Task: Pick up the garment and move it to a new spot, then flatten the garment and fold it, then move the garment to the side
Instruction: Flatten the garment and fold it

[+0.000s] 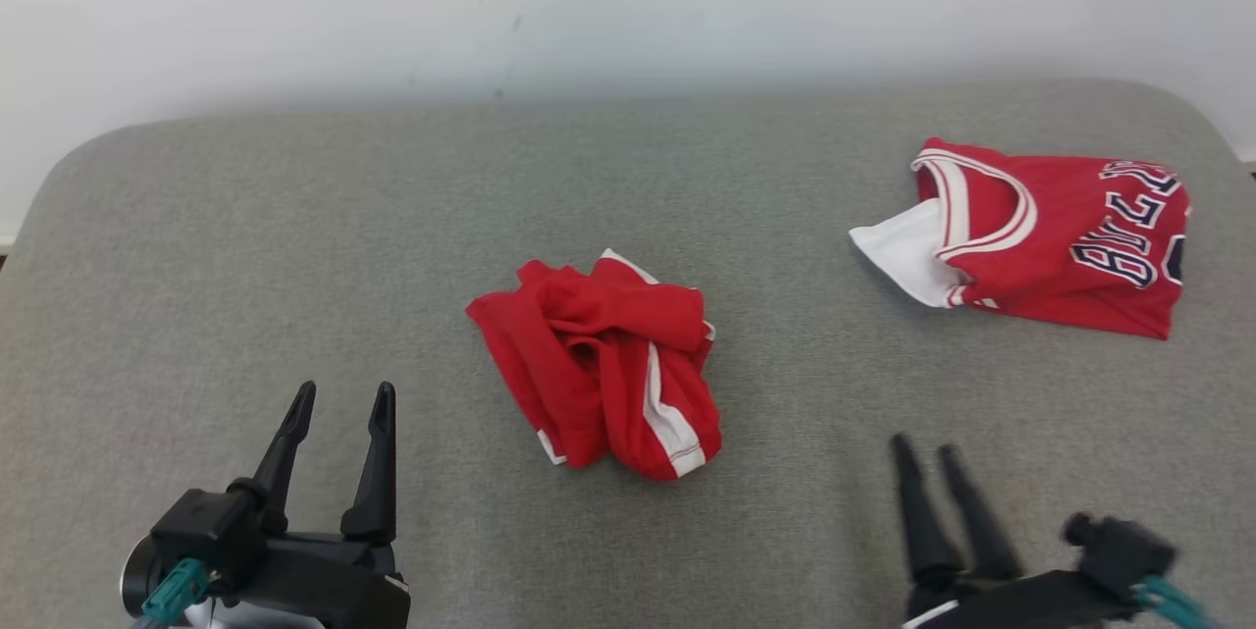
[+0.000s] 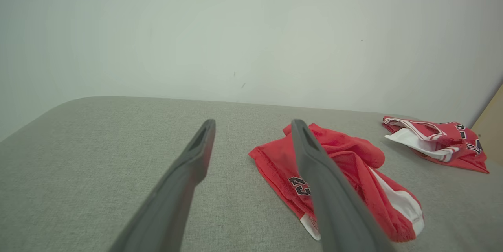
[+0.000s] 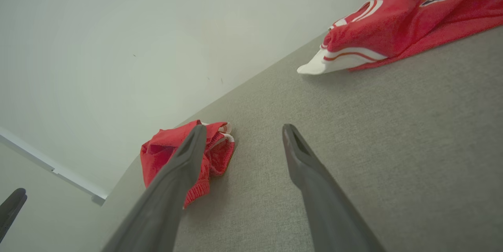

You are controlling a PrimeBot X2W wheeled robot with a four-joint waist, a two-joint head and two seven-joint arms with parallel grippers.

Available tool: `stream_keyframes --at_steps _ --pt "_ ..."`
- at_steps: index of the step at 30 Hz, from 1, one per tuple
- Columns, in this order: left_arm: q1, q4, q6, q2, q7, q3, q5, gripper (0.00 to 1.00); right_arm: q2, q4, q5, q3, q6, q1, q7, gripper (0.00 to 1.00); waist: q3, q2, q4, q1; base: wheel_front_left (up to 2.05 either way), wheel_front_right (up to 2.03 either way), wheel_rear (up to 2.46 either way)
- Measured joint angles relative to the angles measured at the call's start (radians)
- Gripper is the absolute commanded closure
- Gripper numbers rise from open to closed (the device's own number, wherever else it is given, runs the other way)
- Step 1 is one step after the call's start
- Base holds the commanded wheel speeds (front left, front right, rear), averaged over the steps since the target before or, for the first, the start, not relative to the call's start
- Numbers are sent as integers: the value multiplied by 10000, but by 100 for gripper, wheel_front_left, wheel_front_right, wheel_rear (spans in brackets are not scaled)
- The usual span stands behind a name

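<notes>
Red garment (image 1: 599, 364) crumpled — left gripper (image 1: 345, 392), right gripper (image 1: 922, 447) spread.

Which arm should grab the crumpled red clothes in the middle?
Probably right. The left gripper is open and sits nearer the crumpled red garment than the right gripper, which is also open but is the one on the move.

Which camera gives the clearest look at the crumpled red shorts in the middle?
The head view: the shorts lie whole and unblocked. In the left wrist view a finger of the left gripper crosses them, though a number shows. In the right wrist view they look small, partly behind a finger of the right gripper.
</notes>
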Motion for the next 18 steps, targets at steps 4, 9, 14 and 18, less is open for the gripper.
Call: stream_keyframes --at_steps 4,9,14,18 --pt "-53 -23 -84 -6 0 -2 203 0 483 780 869 662 44 -274 731 0 124 0 288 1 0 0 0" --pt "-237 -36 -176 -27 0 2 268 0 522 1461 2025 1296 67 -819 1599 0 265 0 690 0 0 0 0" --pt "-270 -59 -261 -27 0 36 307 0 531 1735 3313 1722 67 -1453 2366 0 410 0 1068 0 0 0 0" --pt "-342 -77 -336 -29 0 81 362 0 543 1916 4257 1927 69 -1650 2861 0 551 0 1301 0 0 0 0"
